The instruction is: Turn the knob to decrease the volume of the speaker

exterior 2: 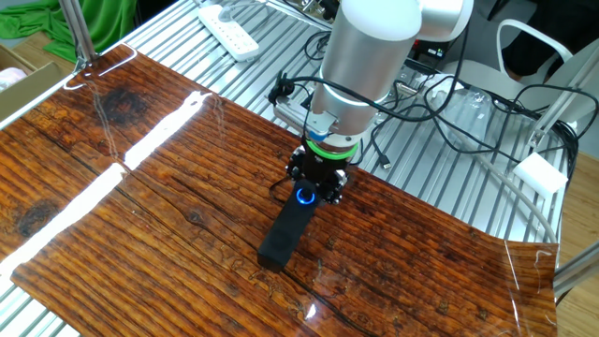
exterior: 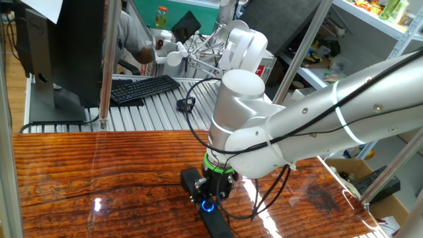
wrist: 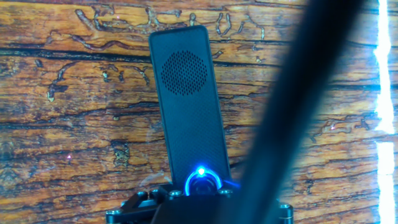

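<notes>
The speaker (exterior 2: 284,236) is a long black bar lying on the wooden table (exterior 2: 140,215). It also shows in the hand view (wrist: 188,106) and under the arm in both fixed views (exterior: 190,178). The knob (exterior 2: 306,196) glows with a blue ring at the middle of the bar, and shows in both fixed views (exterior: 208,205) and at the bottom of the hand view (wrist: 202,182). My gripper (exterior 2: 313,189) points straight down and sits right on the knob, its black fingers close around it. Its fingertips are mostly hidden in the hand view (wrist: 200,194).
A blurred dark cable (wrist: 298,93) crosses the hand view diagonally. A black keyboard (exterior: 142,88) and a monitor lie beyond the wooden board on the metal slats. A white power strip (exterior 2: 229,28) and loose cables (exterior 2: 449,103) lie behind the arm.
</notes>
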`<action>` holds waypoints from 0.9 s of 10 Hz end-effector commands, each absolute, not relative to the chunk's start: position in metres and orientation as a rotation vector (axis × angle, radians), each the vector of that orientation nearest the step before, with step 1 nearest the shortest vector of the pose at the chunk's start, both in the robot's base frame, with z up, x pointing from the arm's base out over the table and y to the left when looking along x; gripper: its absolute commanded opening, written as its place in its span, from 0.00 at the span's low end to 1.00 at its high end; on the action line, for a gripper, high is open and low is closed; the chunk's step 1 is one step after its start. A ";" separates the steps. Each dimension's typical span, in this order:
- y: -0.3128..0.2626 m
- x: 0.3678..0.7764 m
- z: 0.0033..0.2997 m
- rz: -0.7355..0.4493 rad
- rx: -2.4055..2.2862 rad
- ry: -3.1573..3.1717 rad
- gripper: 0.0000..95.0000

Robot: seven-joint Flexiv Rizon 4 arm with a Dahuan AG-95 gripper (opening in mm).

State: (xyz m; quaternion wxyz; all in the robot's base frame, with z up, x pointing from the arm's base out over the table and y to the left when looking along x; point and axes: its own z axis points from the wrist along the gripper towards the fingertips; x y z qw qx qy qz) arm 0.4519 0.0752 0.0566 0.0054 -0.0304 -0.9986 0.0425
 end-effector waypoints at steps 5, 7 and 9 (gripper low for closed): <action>0.075 0.446 0.066 0.100 -0.143 -3.115 0.60; 0.075 0.442 0.073 0.103 -0.148 -3.117 0.60; 0.075 0.439 0.082 0.114 -0.145 -3.113 0.60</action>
